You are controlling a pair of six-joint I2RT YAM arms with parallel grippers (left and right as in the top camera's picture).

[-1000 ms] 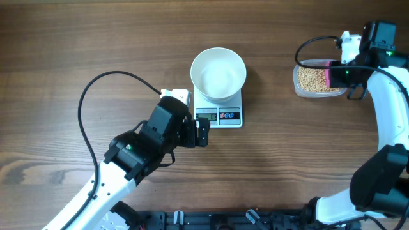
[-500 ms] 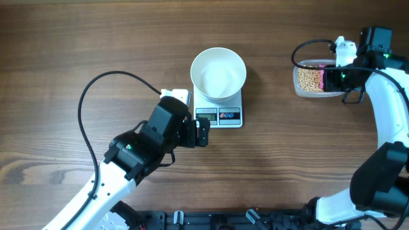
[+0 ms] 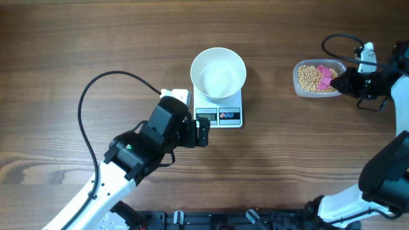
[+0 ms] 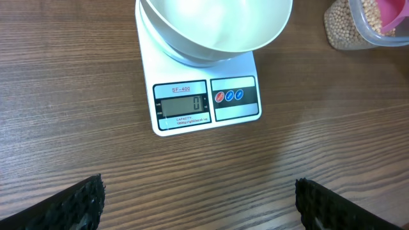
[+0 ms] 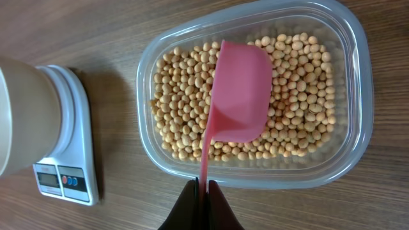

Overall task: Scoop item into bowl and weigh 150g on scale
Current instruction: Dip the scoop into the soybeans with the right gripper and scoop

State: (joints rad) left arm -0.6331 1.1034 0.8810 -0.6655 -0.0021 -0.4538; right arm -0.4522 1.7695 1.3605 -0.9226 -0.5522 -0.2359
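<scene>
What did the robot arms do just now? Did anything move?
The right arm turned its wrist at the clear plastic tub with the small tan beans and the pink plastic scoop. Its fingers stay shut on the scoop's handle. The left arm, round white bowl and square white scale stayed put.
</scene>
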